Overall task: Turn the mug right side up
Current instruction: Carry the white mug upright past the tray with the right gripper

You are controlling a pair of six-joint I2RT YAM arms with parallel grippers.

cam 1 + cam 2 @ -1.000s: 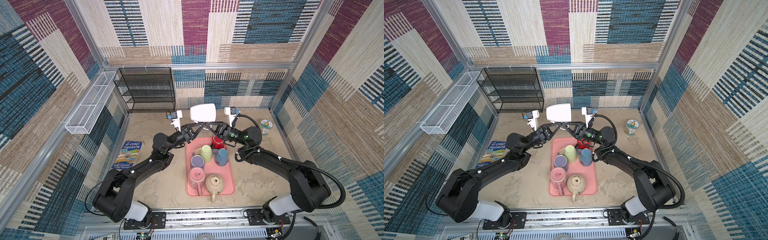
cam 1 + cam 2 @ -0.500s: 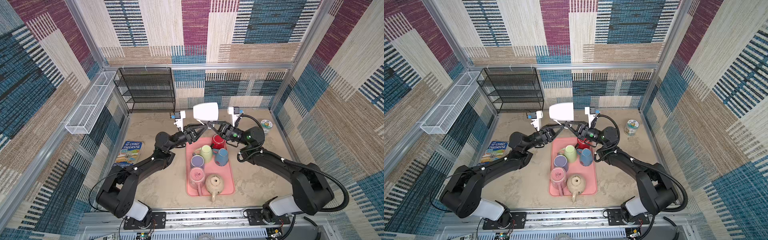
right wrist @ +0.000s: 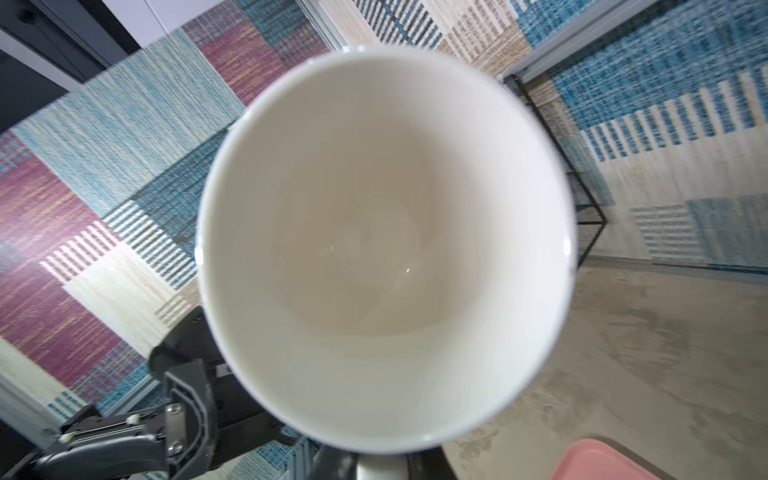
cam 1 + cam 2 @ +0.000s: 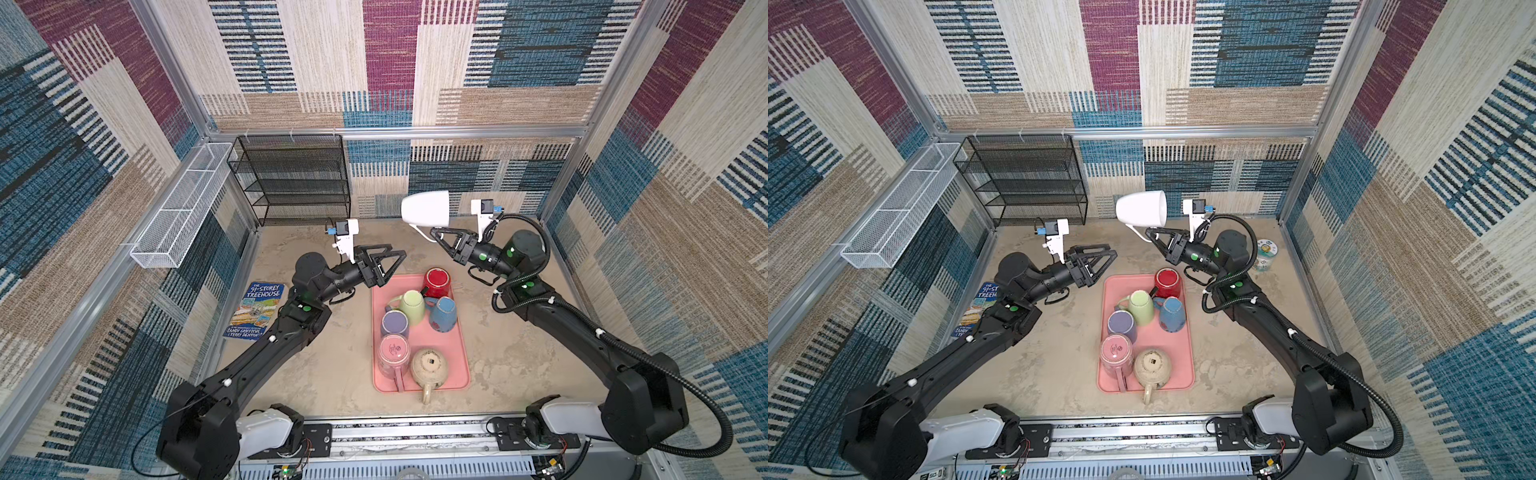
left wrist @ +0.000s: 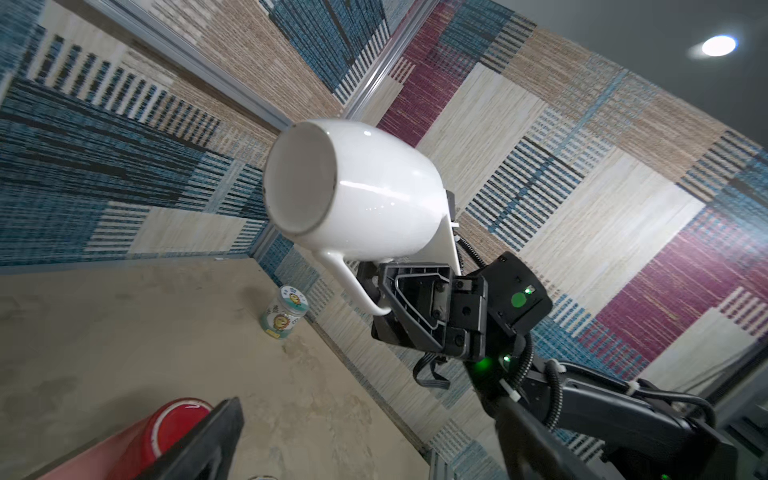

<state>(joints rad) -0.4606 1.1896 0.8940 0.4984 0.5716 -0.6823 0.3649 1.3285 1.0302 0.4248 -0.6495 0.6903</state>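
I note: left gripper [image 4: 394,255] spread wide and empty at the far left corner of the tray [image 4: 459,347], apart from the mug [image 4: 426,209], held sideways in the air beyond the tray's far edge, its handle pinched by the right gripper [image 4: 436,233], with bare table [image 4: 519,353] on both sides of the tray.

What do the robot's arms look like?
The left arm and right arm are chunky black tubes on white bases, dotted with round green stickers. The left gripper and right gripper have black triangle-frame fingers, each with a small white camera block behind. A ribbed black cable loops along the right arm.
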